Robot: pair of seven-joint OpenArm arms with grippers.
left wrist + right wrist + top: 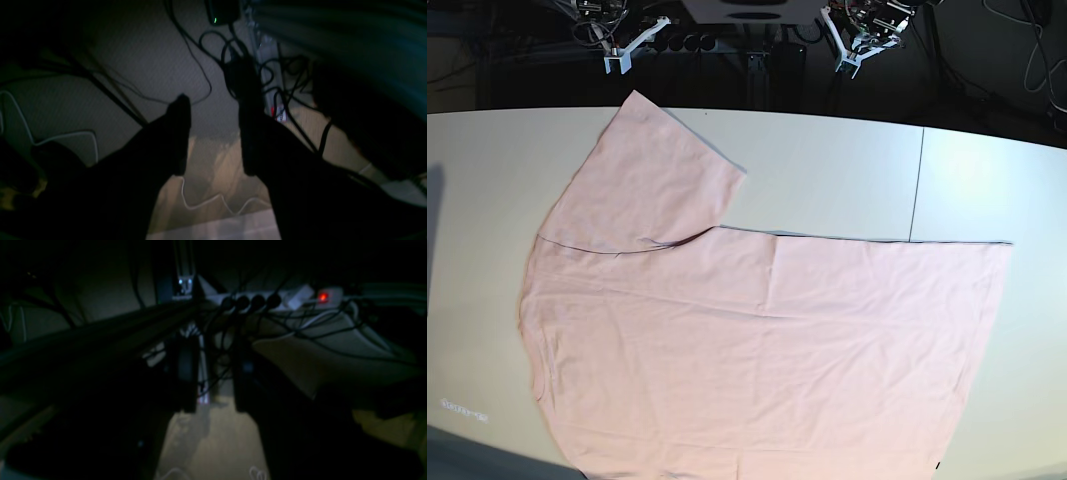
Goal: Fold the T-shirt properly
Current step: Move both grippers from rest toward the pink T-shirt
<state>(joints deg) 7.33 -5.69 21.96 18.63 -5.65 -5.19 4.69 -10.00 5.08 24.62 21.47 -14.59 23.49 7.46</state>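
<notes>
1. T-shirt point(757, 340): one, pale pink, spread flat on the table point(487, 180), plain side up, no print showing. One sleeve point(647, 175) points toward the far edge on the base view's left. The near side runs off the bottom of that view, so I cannot say whether cloth hangs over the table's edge.
2. Grippers: two, both parked at the far edge, only the left one well apart from the shirt. My left gripper point(213, 133) has its fingers standing apart with nothing between them. My right gripper point(213, 376) also shows a clear gap and holds nothing.
3. Other stock: one power strip point(283, 298) with a red light, and a tangle of cables point(233, 56), count not readable in the dark.
4. Risk, snagging: my wrists hang just beside the cables; a careless swing out could catch one.
5. Risk, bad pinch: the cloth lies thin and flat, so I judge a shallow approach could slide over it or grab two layers.
6. Risk, crooked fold: soft creases near the middle and only one sleeve plainly visible; lifting unevenly would likely skew the fold line.
</notes>
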